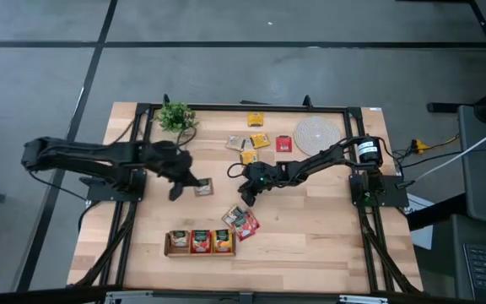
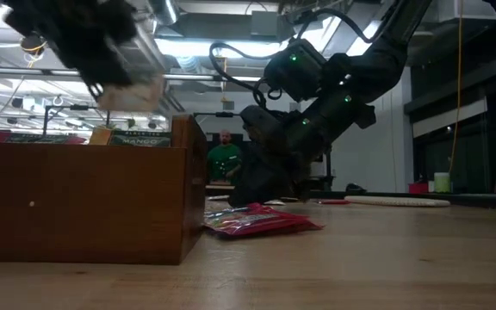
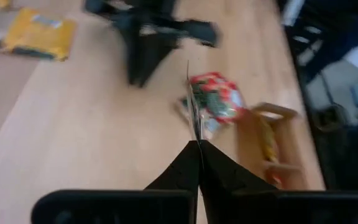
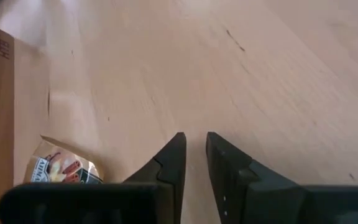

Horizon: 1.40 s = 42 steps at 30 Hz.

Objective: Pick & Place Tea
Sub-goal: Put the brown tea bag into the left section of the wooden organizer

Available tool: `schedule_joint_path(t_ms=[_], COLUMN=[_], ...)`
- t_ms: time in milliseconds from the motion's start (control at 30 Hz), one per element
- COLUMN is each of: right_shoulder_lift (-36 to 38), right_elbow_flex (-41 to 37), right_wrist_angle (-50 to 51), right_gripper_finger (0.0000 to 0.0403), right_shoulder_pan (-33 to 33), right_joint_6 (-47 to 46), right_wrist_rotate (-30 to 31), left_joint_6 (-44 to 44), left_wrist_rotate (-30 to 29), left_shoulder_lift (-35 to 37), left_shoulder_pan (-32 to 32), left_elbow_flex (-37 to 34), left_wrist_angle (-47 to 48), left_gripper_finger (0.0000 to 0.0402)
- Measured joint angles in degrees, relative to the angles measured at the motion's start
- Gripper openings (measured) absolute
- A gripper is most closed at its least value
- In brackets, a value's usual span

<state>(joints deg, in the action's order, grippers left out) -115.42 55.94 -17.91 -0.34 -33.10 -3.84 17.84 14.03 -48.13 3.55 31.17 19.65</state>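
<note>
Pale grey-white tea sachet [image 1: 203, 187] is pinched edge-on between the pressed-together fingers of the left gripper [image 1: 194, 183], held off the table between the plant side and the wooden tray [image 1: 169, 243]; in the left wrist view the sachet shows as a thin upright sliver [image 3: 195, 112] above the fingertips. Right gripper [image 1: 247, 192] is seen low over the bare wooden table [image 1: 310, 228], jaws slightly parted with nothing between them, just beside the loose red sachets [image 1: 242, 221] lying near the tray's end. Tray compartments are already filled with beige, red and orange packets [image 1: 201, 241]. More sachets, mostly yellow-orange [image 1: 260, 140] with one red, are scattered by the round woven mat [image 1: 317, 133], well apart from the tray. Small potted plant [image 1: 176, 116] is noted at the far edge. Risk judged: the sachet is gripped by a thin edge only, so it could be twisted out or dropped short of the tray during transport. The two grippers are near each other over the table's middle, so a clash is possible if both are driven toward the tray together. The loose red sachets could be nudged by the right fingers.
</note>
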Motion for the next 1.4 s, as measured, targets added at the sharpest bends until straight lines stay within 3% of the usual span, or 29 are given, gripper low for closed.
schedule_joint_path(t_ms=[167,400,633,900,1100,1400], right_shoulder_lift=[0.0,0.0,0.01,0.02,0.07,0.09], right_elbow_flex=[0.0,0.0,0.0,0.02,0.03,0.04], right_wrist_angle=[-0.23,-0.48,-0.7,-0.77,-0.77,-0.84], right_gripper_finger=[0.0069,0.0069,0.0069,0.0069,0.0069,0.0069], right_shoulder_pan=[0.0,0.02,0.38,2.07,3.46,4.74], right_joint_6=[-2.04,-4.53,-8.04,-10.15,-10.69,-12.14], right_wrist_rotate=[0.11,0.31,1.75,4.85,5.41,7.19], left_joint_6=[0.93,11.35,23.5,35.08,38.62,38.56], left_wrist_rotate=[-0.46,-9.06,-20.53,-35.43,-41.55,-44.24], left_shoulder_lift=[8.61,15.73,15.0,9.15,3.36,-3.48], left_shoulder_pan=[-8.11,-23.05,-39.54,-55.63,-60.68,-60.71], left_elbow_flex=[-2.71,-6.39,-7.88,-10.01,-10.06,-10.06], left_wrist_angle=[0.98,0.92,-1.28,-4.21,-5.04,-6.28], left_gripper_finger=[0.0002,0.0002,0.0002,0.0002,0.0002,0.0002])
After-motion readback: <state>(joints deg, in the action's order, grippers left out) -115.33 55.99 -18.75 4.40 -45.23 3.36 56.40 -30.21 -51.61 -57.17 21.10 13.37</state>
